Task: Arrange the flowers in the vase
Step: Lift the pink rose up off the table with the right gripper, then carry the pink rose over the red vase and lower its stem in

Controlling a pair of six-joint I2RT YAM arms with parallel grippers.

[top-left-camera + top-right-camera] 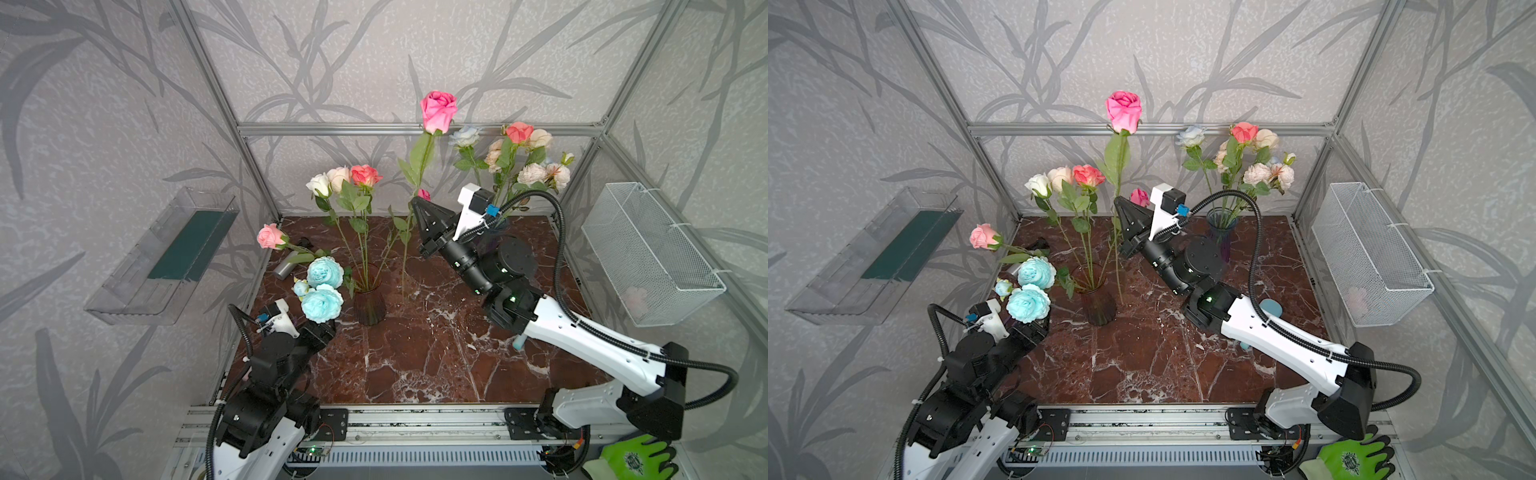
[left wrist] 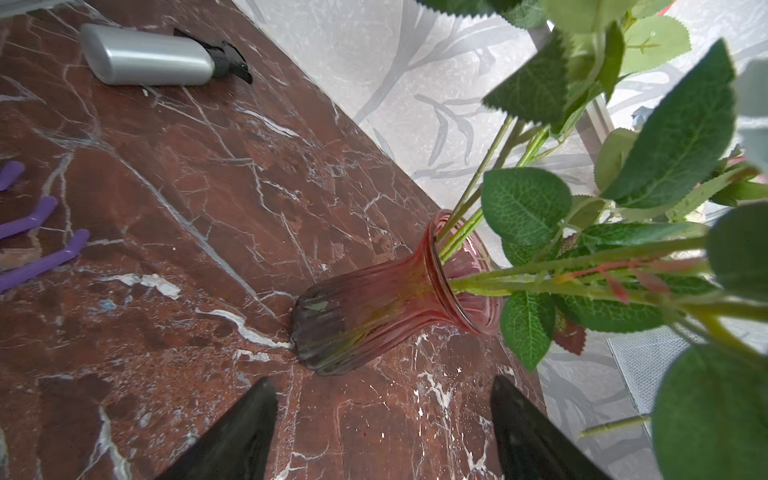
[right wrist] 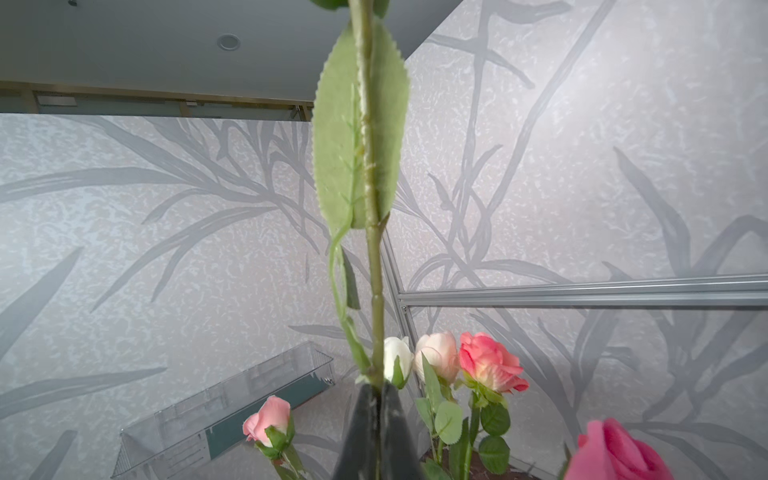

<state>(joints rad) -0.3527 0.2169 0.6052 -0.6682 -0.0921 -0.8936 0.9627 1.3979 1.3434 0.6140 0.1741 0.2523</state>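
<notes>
Right claw [image 3: 378, 386] pinches pink rose [image 1: 438, 110] (bloom only in top views); left claw [image 2: 382, 380] spread.

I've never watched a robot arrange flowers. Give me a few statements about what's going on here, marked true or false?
1. The right gripper is clamped on the stem of the tall pink rose. True.
2. The left gripper holds a flower. False: its jaws stand open with nothing between them.
3. The reddish vase lies tipped over. False: it stands upright with flower stems in it.
4. A silver spray bottle lies on its side on the table. True.
</notes>
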